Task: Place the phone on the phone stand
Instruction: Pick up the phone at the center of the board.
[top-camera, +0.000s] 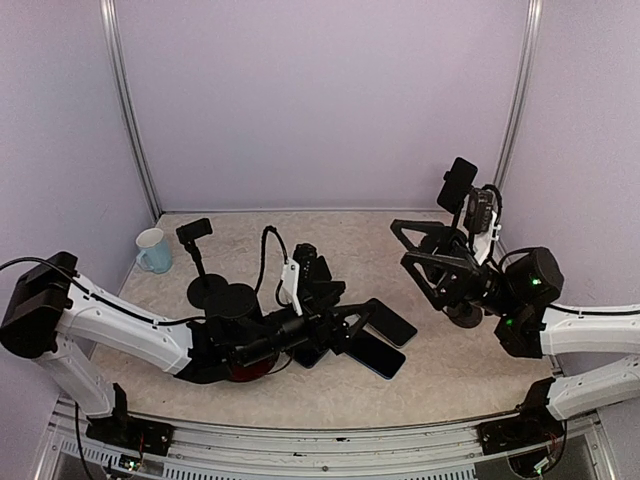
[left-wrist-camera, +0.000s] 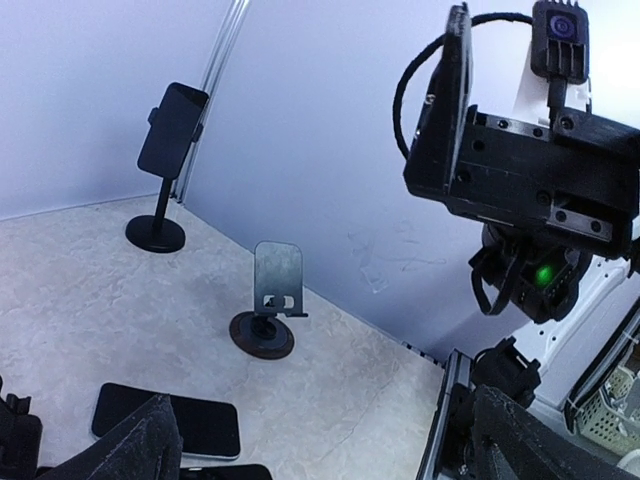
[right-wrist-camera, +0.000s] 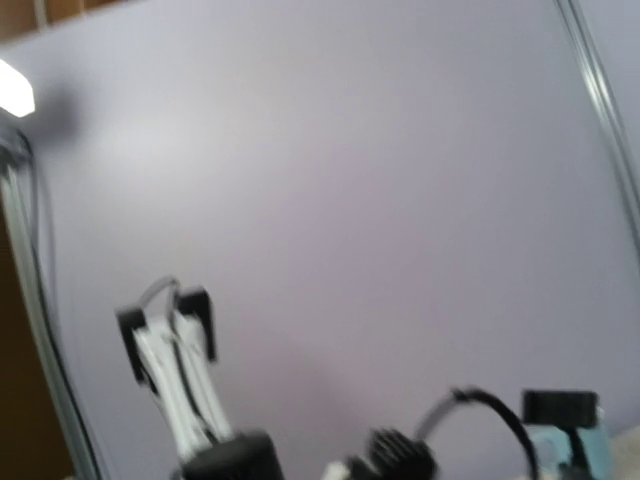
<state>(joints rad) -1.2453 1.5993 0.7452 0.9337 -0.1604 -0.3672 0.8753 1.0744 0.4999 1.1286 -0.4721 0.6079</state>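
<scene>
Two dark phones lie flat mid-table, one (top-camera: 398, 324) behind the other (top-camera: 380, 357); the left wrist view shows one phone (left-wrist-camera: 170, 420) low down. My left gripper (top-camera: 360, 326) hangs open just left of them, its fingers (left-wrist-camera: 140, 450) empty. An empty metal phone stand (left-wrist-camera: 277, 278) on a round brown base stands to the right of them. My right gripper (top-camera: 400, 243) is raised at the right, open and empty, and hides that stand from above. The right wrist view is blurred and shows mostly wall, none of its own fingers.
A tall stand (top-camera: 458, 186) at the back right carries a phone (left-wrist-camera: 172, 130). Another tall stand (top-camera: 195, 232) with a round base is at the back left, beside a pale blue mug (top-camera: 153, 250). A reddish disc (top-camera: 250, 372) lies under my left arm.
</scene>
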